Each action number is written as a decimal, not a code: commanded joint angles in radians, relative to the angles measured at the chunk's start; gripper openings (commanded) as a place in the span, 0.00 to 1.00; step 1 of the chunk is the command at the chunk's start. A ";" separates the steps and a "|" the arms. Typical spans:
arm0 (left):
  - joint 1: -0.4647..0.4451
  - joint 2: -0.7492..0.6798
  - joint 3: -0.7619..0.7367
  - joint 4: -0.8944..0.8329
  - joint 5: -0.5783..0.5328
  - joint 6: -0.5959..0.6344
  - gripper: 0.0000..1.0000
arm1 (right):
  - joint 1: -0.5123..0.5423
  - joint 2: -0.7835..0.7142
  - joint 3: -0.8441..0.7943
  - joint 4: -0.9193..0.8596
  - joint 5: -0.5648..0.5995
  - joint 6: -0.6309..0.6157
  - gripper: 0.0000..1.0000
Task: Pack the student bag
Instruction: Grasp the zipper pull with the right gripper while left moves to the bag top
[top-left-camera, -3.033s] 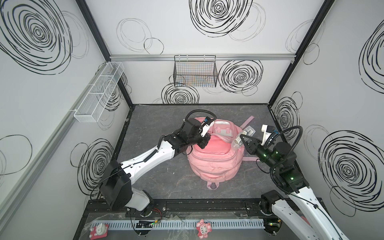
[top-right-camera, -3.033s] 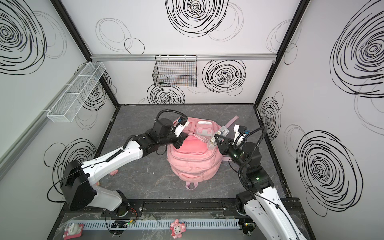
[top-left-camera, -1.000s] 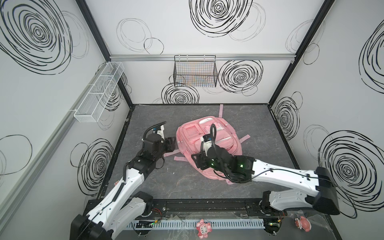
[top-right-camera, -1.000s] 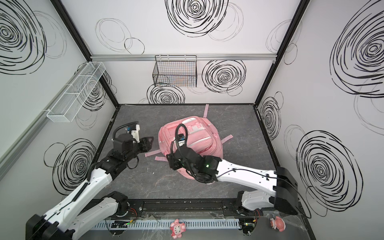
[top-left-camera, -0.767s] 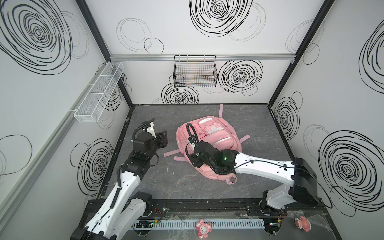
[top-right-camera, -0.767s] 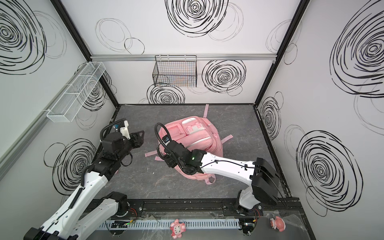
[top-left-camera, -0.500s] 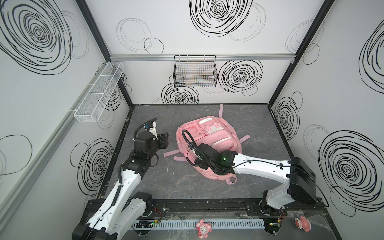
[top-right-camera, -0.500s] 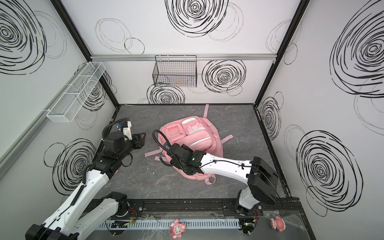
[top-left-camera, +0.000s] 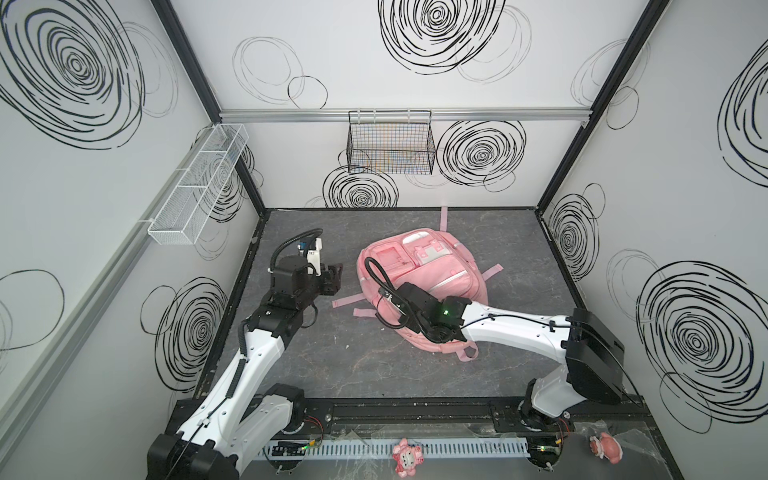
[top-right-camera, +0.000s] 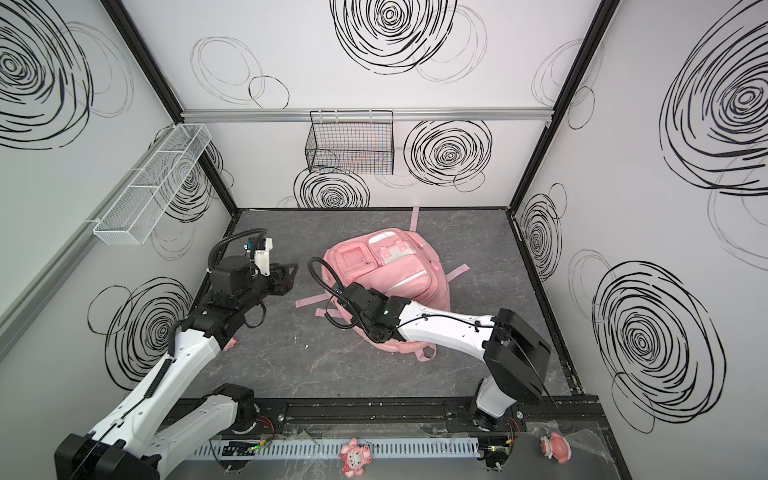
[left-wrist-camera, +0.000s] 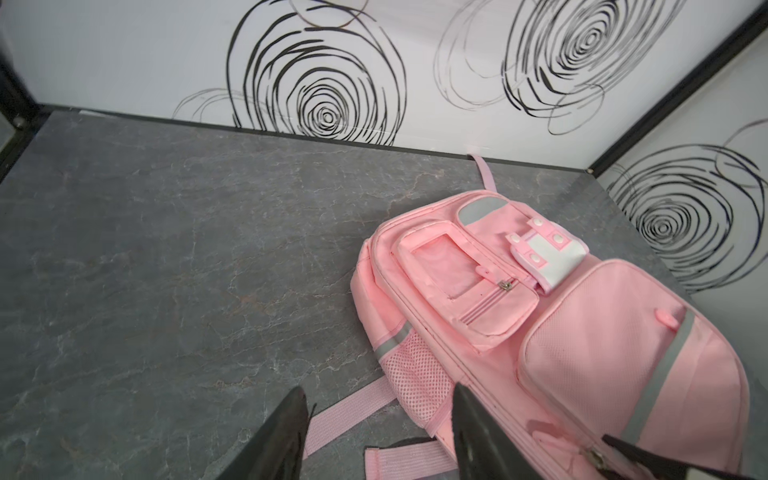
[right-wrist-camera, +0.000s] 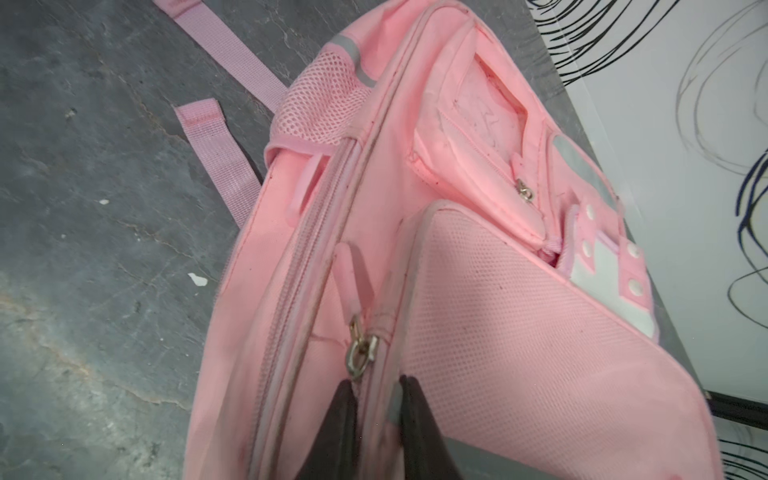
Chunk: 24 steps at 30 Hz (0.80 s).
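My right claw (right-wrist-camera: 376, 386) has just narrowed from wide to nearly pressed together, apparently pinching the backpack (right-wrist-camera: 519, 332) seam directly behind the zip pull (right-wrist-camera: 360, 353), which sits just ahead of the tips. I judge the next step is to work the zip for packing. My left claw (left-wrist-camera: 377, 390) stays spread and empty, with the backpack ahead of it.

Dark grey marbled counter (top-left-camera: 332, 365); pink student bag (top-left-camera: 440, 270) lies near centre, pockets up; straps (top-left-camera: 347, 300) splayed on surface.
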 joint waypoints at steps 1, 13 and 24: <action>-0.022 0.008 0.030 0.073 0.162 0.266 0.65 | -0.042 -0.129 -0.053 0.037 -0.113 -0.041 0.04; -0.352 0.212 0.148 -0.076 0.349 1.054 0.81 | -0.177 -0.552 -0.385 0.419 -0.473 -0.255 0.00; -0.489 0.416 0.232 0.022 0.213 1.074 0.74 | -0.205 -0.615 -0.406 0.423 -0.584 -0.305 0.00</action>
